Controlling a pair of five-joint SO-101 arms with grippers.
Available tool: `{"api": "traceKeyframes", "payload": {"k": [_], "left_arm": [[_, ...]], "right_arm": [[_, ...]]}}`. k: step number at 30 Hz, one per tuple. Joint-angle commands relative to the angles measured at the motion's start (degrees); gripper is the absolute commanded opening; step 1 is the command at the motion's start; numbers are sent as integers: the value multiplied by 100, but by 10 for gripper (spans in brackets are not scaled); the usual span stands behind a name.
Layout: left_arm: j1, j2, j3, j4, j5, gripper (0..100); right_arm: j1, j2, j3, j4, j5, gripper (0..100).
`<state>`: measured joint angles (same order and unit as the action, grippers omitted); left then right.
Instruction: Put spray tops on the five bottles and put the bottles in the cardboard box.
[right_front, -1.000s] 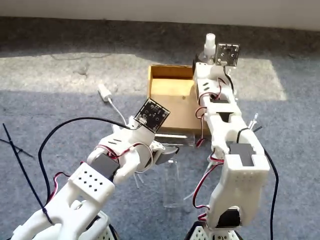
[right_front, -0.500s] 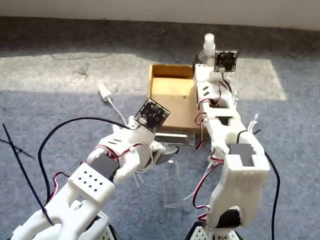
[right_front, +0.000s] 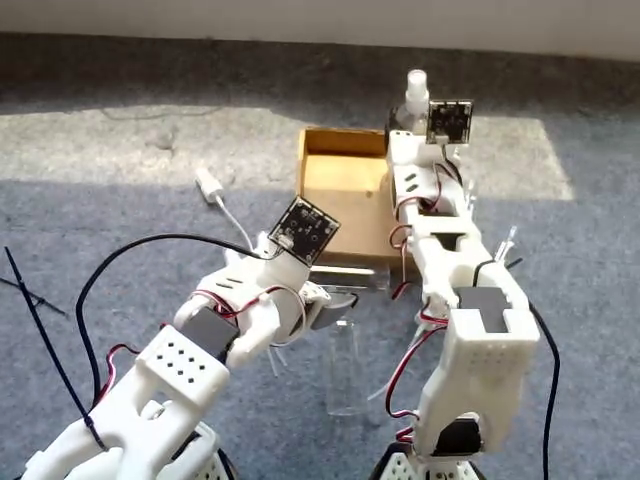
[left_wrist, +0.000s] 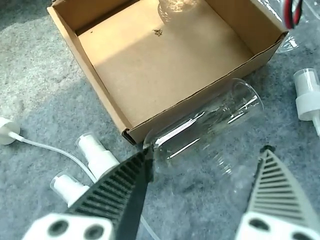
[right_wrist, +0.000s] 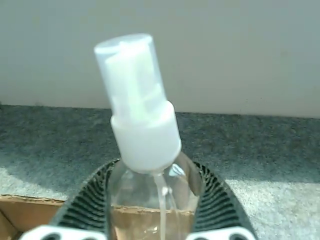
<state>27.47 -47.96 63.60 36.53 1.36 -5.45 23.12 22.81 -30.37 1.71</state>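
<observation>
My right gripper (right_wrist: 152, 202) is shut on a clear bottle (right_wrist: 150, 195) that carries a white spray top (right_wrist: 137, 100). It holds the bottle (right_front: 416, 95) tilted over the far right corner of the cardboard box (right_front: 340, 185). My left gripper (left_wrist: 206, 152) stands open just above a bare clear bottle (left_wrist: 200, 132), which lies on its side against the box's (left_wrist: 150, 65) near wall. In the high view the left gripper (right_front: 330, 305) hangs in front of the box.
Two loose spray tops (left_wrist: 97, 152) (left_wrist: 67, 185) lie on the grey carpet by the left finger, and a third (left_wrist: 306, 92) lies past the bottle's mouth. Another spray top (right_front: 208, 183) lies left of the box. A clear bottle (right_front: 345, 365) rests between the arms.
The right wrist has shifted slightly with the capped bottle still in its grip. The left arm has not moved.
</observation>
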Motion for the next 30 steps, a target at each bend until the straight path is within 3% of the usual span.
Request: {"api": "traceKeyframes", "payload": {"k": [1, 5, 21, 30], "left_arm": [[92, -48, -31, -53, 18, 298], [92, -48, -31, -53, 18, 298], [92, -48, -31, -53, 18, 298], [92, -48, -31, -53, 18, 298]], "right_arm": [[22, -110, -22, 13, 44, 62], [22, -110, -4, 40, 35, 163], [-48, -110, 145, 22, 53, 172], [-57, -110, 154, 40, 35, 261]]}}
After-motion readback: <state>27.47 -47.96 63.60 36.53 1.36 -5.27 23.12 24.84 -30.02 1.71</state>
